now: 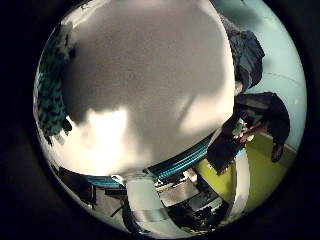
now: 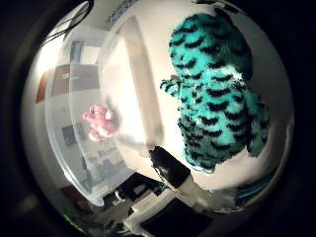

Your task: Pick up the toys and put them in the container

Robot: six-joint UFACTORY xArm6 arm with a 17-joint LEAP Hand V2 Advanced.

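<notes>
A teal plush toy with black stripes [image 2: 217,89] lies on the white table [image 2: 148,64], close under my palm. Its edge also shows in the little finger side view as a teal toy [image 1: 50,95]. Beside it on the table stands a clear plastic container [image 2: 74,148], and a small pink toy [image 2: 99,122] shows through its wall, apparently inside. My right hand [image 2: 170,173] hovers above the table, and one black-tipped finger reaches in near the teal toy without touching it. A white finger [image 1: 145,200] looks relaxed. Nothing is held.
The table's edge [image 1: 185,157] with a teal band runs close to the hand. Beyond it lie a yellow-green floor [image 1: 265,175] and dark equipment below the table. Room furniture shows through the container's clear wall.
</notes>
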